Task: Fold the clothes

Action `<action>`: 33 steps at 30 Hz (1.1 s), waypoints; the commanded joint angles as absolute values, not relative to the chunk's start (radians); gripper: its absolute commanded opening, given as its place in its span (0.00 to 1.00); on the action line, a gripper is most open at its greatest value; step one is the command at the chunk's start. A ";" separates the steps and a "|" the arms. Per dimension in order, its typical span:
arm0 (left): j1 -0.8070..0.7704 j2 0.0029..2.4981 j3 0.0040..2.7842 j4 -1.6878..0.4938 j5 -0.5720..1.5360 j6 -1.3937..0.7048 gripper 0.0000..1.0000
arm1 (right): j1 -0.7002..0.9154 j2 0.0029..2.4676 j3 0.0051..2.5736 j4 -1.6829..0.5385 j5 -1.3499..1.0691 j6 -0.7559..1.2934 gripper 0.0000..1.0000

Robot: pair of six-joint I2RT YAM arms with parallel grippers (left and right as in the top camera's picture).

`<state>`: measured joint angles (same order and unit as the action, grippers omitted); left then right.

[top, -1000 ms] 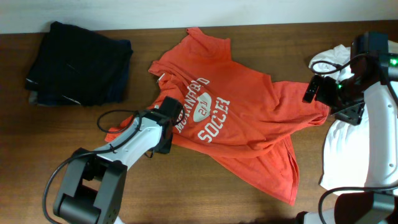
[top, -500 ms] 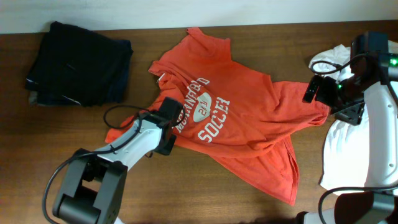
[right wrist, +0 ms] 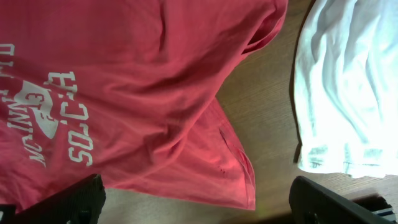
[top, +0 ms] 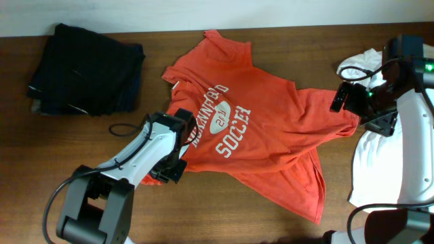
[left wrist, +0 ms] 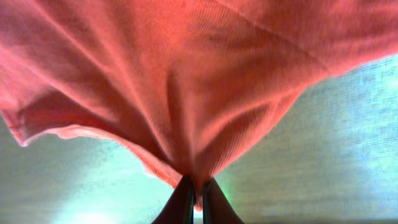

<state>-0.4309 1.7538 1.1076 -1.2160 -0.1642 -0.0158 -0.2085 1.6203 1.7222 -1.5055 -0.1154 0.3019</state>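
The orange-red T-shirt (top: 258, 129) lies spread face up in the middle of the table, its white soccer lettering (top: 220, 125) showing. My left gripper (top: 178, 146) is at the shirt's left edge, shut on a pinch of the orange cloth (left wrist: 186, 93). That cloth hangs bunched from the fingertips (left wrist: 182, 198) above the table. My right gripper (top: 344, 99) hovers over the shirt's right sleeve (right wrist: 236, 168), open wide and empty. In the right wrist view (right wrist: 205, 208) its two fingers stand far apart at the frame's bottom corners.
A folded pile of dark clothing (top: 85, 68) lies at the back left. A white garment (top: 373, 163) lies at the right edge beside the right arm and also shows in the right wrist view (right wrist: 348, 81). Bare wood runs along the front.
My left gripper has pulled toward the front with the shirt's left edge. The cloth that lay flat at the far left is now lifted off the table. The right arm has not moved.
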 commanded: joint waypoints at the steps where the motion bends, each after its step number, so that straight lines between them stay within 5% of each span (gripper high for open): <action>1: -0.429 1.750 1.116 -1.252 -0.133 -0.014 0.11 | -0.203 1.609 1.731 -1.506 -0.120 0.295 0.98; 3: -0.429 1.750 1.116 -1.275 -0.086 -0.014 0.21 | -0.203 1.609 1.731 -1.506 -0.120 0.295 0.98; 9: -0.313 1.750 1.247 -1.216 -0.075 -0.107 0.25 | -0.203 1.609 1.731 -1.506 -0.120 0.295 0.98; 11: -0.208 1.752 1.238 -1.128 -0.074 -0.145 0.05 | -0.203 1.609 1.731 -1.506 -0.120 0.295 0.98; 13: -0.104 1.752 1.216 -1.066 -0.074 -0.145 0.00 | -0.203 1.609 1.731 -1.506 -0.120 0.295 0.98; 24: 0.112 1.752 0.800 -0.700 -0.166 -0.196 0.02 | -0.203 1.609 1.731 -1.506 -0.120 0.295 0.98; 33: 0.442 1.752 0.717 -0.765 -0.180 -0.381 0.01 | -0.203 1.609 1.731 -1.506 -0.120 0.295 0.98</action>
